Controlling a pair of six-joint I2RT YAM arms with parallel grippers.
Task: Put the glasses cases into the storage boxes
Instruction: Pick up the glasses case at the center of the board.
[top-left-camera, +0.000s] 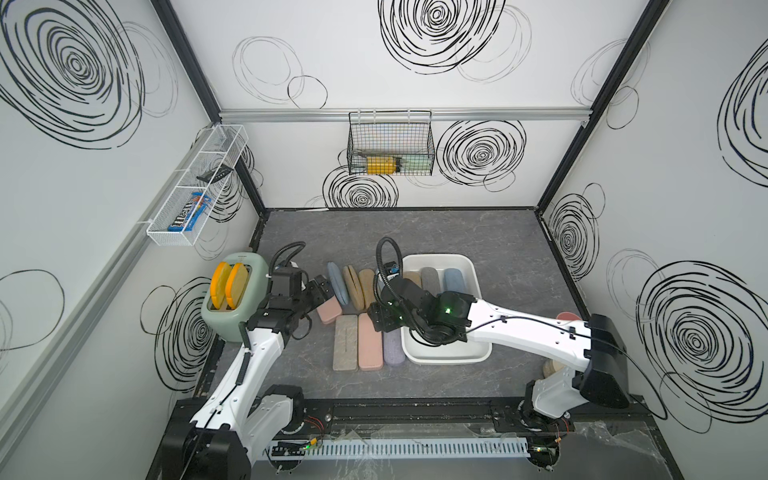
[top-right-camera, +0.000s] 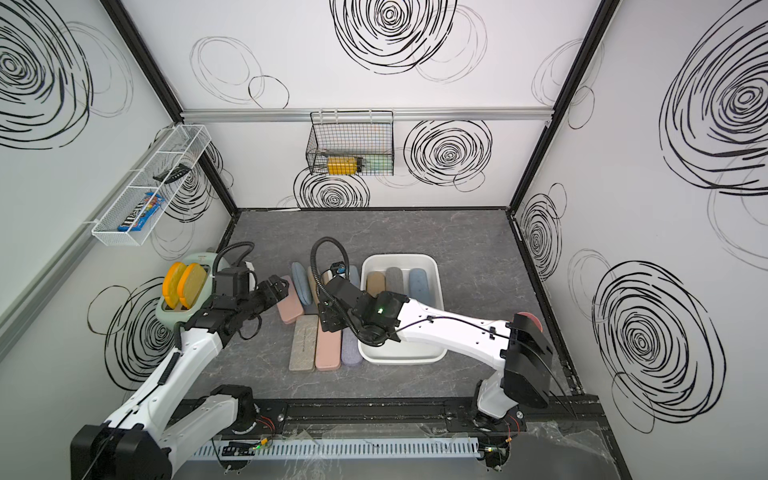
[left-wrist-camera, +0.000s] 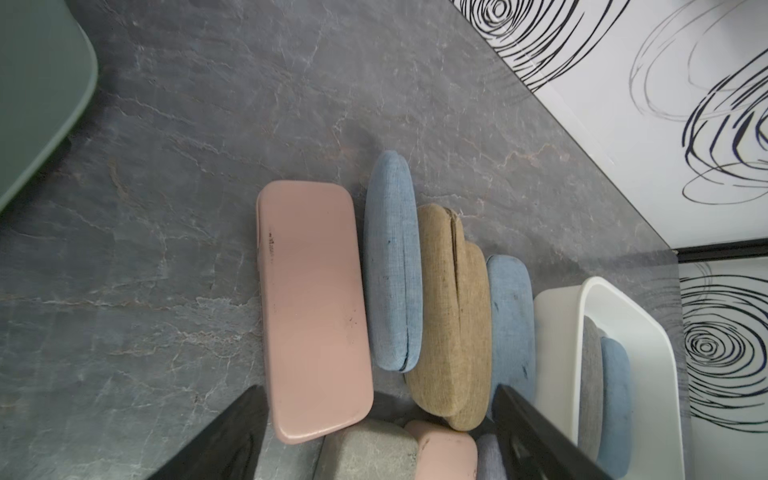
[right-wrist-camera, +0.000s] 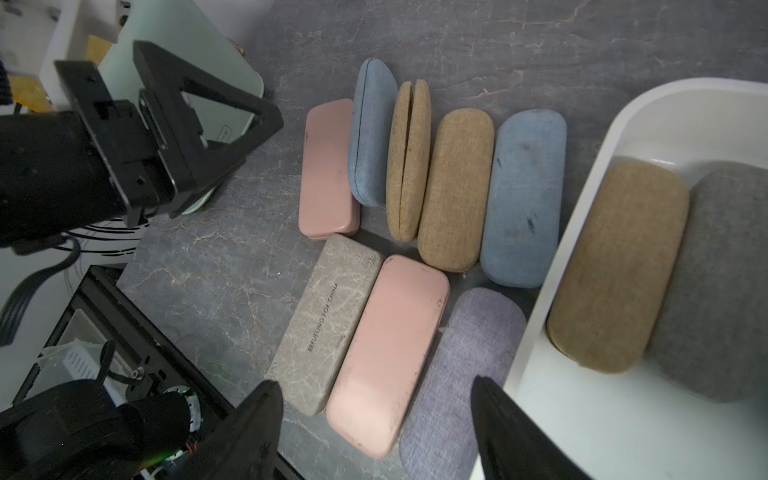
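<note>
On the grey table (top-left-camera: 415, 232), eight glasses cases (right-wrist-camera: 388, 353) lie in two rows beside the white tub (top-left-camera: 436, 257), which holds three more: tan, grey, blue. Left gripper (left-wrist-camera: 376, 399) and right gripper (right-wrist-camera: 374, 384) hover over the loose ones, jaws spread, empty. Green toaster (top-left-camera: 245, 316) with two toast slices (top-left-camera: 228, 284) crowds the left arm.

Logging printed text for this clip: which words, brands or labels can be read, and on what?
"REFUELING FOR CHINA": on the grey-beige flat case.
"m&m's": on the blue candy packet in the white wire basket.
Small print on the pink case: too blurred to read.
Badge on the green toaster: too small to read.
</note>
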